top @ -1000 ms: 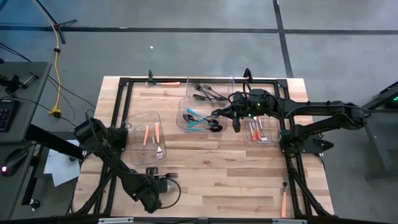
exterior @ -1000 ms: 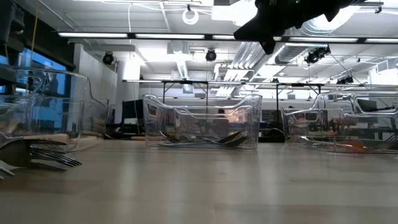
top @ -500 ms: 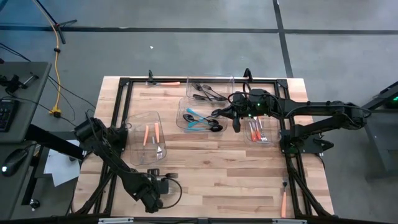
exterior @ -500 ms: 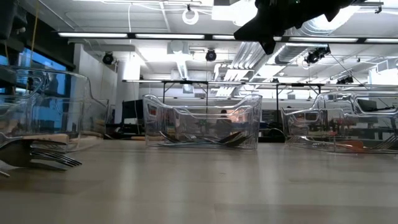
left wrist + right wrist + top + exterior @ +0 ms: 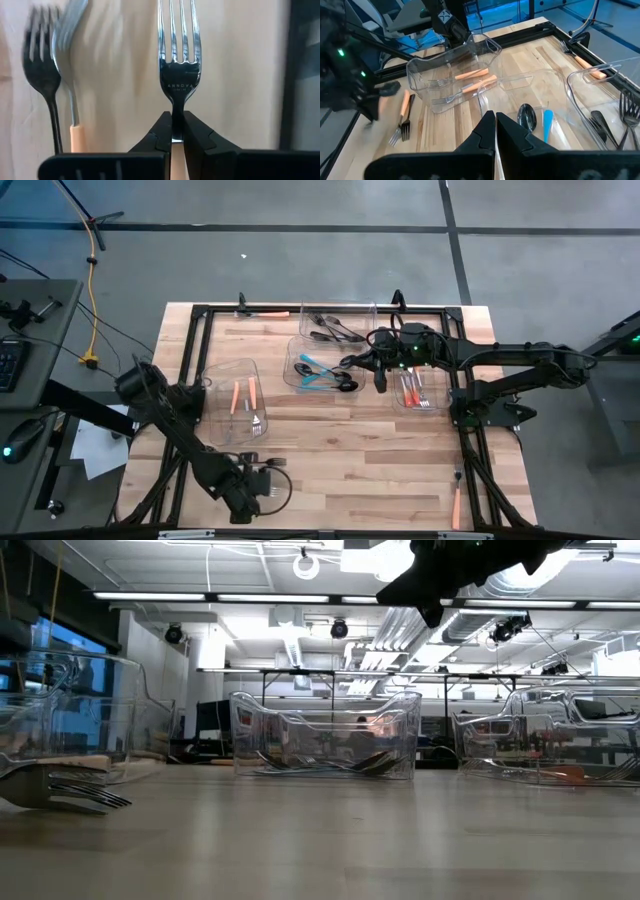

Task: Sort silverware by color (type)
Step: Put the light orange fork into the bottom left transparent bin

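At the table's near edge my left gripper [image 5: 262, 472] is shut on a steel-tined fork [image 5: 178, 55]. A strip of orange handle shows between its fingers. Beside the held fork two more forks lie flat on the wood, one dark [image 5: 42, 65] and one with an orange handle [image 5: 75, 135]. The low view shows their tines [image 5: 70, 795]. My right gripper [image 5: 381, 384] hangs shut and holds nothing, above the right end of the middle bin [image 5: 318, 365]. My left gripper pinches the fork's narrow neck [image 5: 177, 107], just below the tines, between its two fingertips. The fingers come steeply from above, and the fork runs on past them, tines leading. I cannot tell whether the tines are off the wood.
Clear bins hold sorted silverware. The left bin [image 5: 235, 402] has orange-handled pieces, the middle one teal and black spoons, the far one [image 5: 335, 326] black pieces, and the right one orange-handled forks. Orange-handled pieces lie at the near right [image 5: 456, 505] and on the far rail [image 5: 268, 313].
My left gripper has shut on the fork's neck and risen slightly. The fork tines that showed at the low view's bottom left corner have gone from there. The other two forks have stayed in place.
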You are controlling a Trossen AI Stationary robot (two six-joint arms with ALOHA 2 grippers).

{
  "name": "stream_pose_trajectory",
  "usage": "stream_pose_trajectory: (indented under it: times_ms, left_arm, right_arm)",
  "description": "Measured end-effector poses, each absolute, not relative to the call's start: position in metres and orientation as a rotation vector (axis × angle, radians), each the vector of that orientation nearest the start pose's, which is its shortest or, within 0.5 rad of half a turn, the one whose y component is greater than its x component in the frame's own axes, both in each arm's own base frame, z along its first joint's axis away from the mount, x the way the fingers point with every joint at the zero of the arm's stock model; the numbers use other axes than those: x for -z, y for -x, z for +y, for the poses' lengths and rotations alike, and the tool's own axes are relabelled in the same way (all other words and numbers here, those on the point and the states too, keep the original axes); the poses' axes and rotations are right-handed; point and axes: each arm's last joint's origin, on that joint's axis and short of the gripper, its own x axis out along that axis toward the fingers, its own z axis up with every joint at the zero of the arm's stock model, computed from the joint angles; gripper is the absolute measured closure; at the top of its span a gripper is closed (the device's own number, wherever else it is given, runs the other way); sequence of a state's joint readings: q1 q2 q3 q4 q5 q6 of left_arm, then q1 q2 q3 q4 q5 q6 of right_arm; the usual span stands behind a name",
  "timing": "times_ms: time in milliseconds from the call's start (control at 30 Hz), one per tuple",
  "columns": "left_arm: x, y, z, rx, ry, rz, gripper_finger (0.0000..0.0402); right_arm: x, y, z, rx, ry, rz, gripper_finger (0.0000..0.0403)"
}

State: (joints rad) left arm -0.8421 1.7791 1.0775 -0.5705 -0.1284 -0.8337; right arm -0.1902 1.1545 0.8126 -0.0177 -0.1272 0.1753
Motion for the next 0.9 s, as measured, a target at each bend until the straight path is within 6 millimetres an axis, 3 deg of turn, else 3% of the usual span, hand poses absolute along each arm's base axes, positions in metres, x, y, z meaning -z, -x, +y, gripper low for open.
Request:
stream_pose_trajectory:
  times_ms: [200, 367, 500, 700, 900]
  left_arm:
    - [-0.227, -0.223, -0.216, 0.213, 0.191, 1.066, 0.0395]
    - [-0.285, -0.231, -0.155, 0.131, 0.222, 0.818, 0.0395]
    - [-0.315, -0.236, -0.098, -0.069, 0.179, 0.638, 0.0395]
    - [-0.326, -0.242, -0.040, -0.141, 0.213, 0.275, 0.0396]
    - [-0.286, -0.239, -0.006, -0.194, 0.272, 0.066, 0.0396]
  right_arm:
    - [-0.285, -0.251, -0.044, 0.093, -0.230, 0.351, 0.0403]
    - [-0.285, -0.251, -0.044, 0.074, -0.233, 0.352, 0.0403]
    - [-0.285, -0.251, -0.043, 0.021, -0.219, 0.354, 0.0403]
    - [-0.286, -0.251, -0.042, 0.003, -0.219, 0.354, 0.0403]
    - [-0.289, -0.252, -0.041, -0.009, -0.220, 0.321, 0.0403]
